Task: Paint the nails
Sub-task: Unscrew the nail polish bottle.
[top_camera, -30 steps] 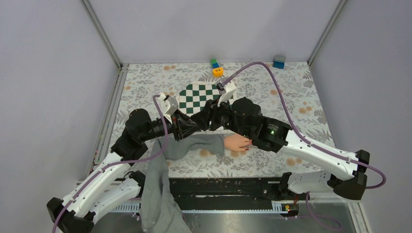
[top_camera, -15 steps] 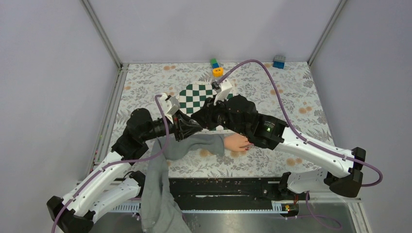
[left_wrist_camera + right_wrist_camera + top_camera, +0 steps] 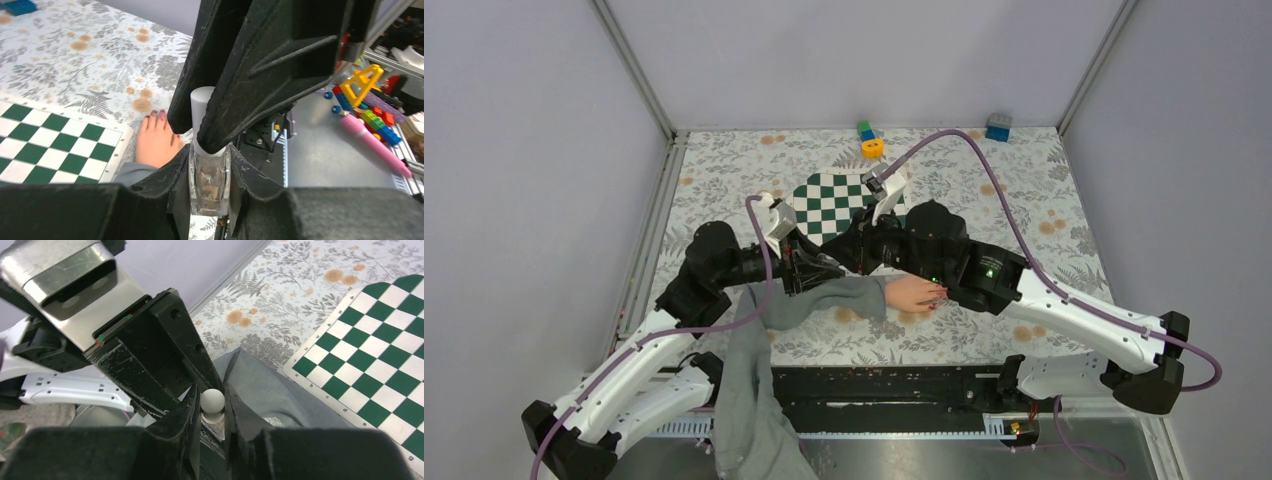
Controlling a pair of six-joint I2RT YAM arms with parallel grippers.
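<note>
Glass bottle (image 3: 209,182): clear polish bottle, upright. My left fingers (image 3: 170,186) are clenched on its sides, I think so the body cannot turn while the top is worked.
White cap (image 3: 201,106): round, seated on the bottle's neck. My right fingers (image 3: 239,415) come in from the opposite side and are closed on it, one on either side. I read this as the grip for twisting it off, since the brush should hang under that cap.
Arms: in the overhead view both wrists meet nose to nose above the grey sleeve (image 3: 824,300). The bottle is held off the table (image 3: 724,170) and near the work.
Hand (image 3: 911,294): pale, lying flat on the table just beside the right forearm, its tips pointing to my right, within short reach of the bottle.
Nails (image 3: 156,115): dark red and glossy at the tips of that hand, seen past the bottle in the left wrist view. Only a few show; the right fingers hide the rest.
Chequered mat (image 3: 829,200): green and white, on the table beyond the sleeve, with no part in this grip.
Step in hand: opening the bottle, as I judge it; the cap is on and no brush shows.
Risk: a weak left pinch could let the glass spin or tip over the sleeve.
</note>
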